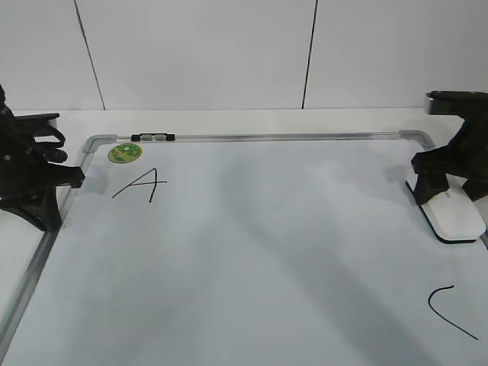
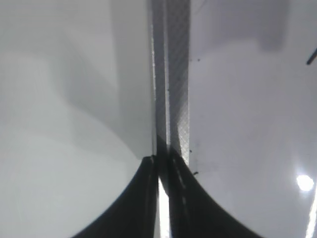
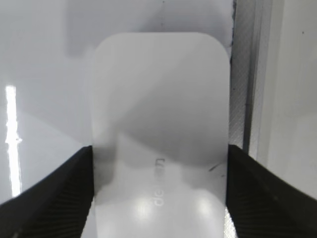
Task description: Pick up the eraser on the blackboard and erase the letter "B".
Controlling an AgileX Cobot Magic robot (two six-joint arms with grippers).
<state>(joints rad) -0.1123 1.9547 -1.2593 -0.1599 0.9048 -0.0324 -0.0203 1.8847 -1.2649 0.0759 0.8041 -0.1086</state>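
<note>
White wall panels back a large white dry-erase blackboard [image 1: 252,252] with a grey metal frame, lying flat. At its right edge, the right gripper [image 3: 159,191] straddles the white rounded plastic eraser [image 3: 161,119], black fingers [image 3: 54,193] against both long sides in what looks like a grasp. The left gripper [image 2: 163,198] rests by the left frame rail, fingers nearly together and empty. No letter "B" is visible, only a black "A" [image 1: 141,185] and a curved stroke [image 1: 450,309]. The put-down appears under way; next comes letting go of the eraser and moving the gripper away.
</note>
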